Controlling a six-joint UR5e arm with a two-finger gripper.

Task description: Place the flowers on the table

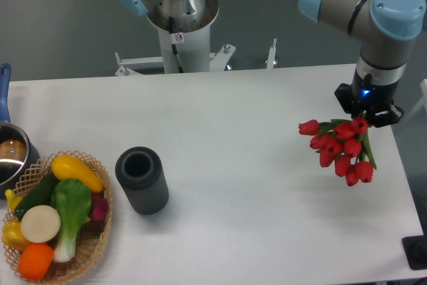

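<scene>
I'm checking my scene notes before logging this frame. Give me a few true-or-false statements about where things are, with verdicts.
1. The bunch of red tulip flowers hangs at the two-finger gripper. True.
2. The dark grey cylindrical vase holds the flowers. False: its opening is empty.
3. The round wicker basket of vegetables sits at the left end of the white rectangular table. True.
4. The vase lies on its side. False: it stands upright.
5. The flowers are over the table's left side. False: they are on the right.

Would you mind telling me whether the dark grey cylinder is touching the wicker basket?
Apart. The fixed camera view shows a strip of bare white table between the dark grey cylinder and the rim of the wicker basket.
</scene>
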